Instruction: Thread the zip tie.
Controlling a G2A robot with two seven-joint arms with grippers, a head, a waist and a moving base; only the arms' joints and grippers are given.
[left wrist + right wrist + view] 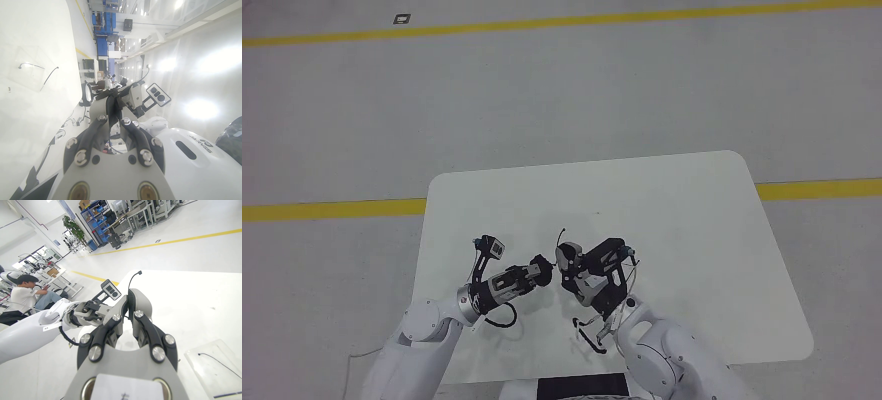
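My right gripper (128,293) is shut on a thin black zip tie (130,280). The tie's head end curves up and out past the fingertips. In the top view that end (560,240) sticks up between the two grippers, above the front middle of the white table (692,200). My left gripper (113,92), its fingers wrapped in black, is shut tip to tip against the right gripper (567,260). A thin black strand (110,130) runs back from between its fingers. In the top view the left gripper (540,267) lies just left of the right one.
A clear flat tray (208,366) lies on the table beside the right arm and holds a spare zip tie (217,361). The left wrist view shows the same tray (36,83) with one black tie in it. The table's far and right parts are bare.
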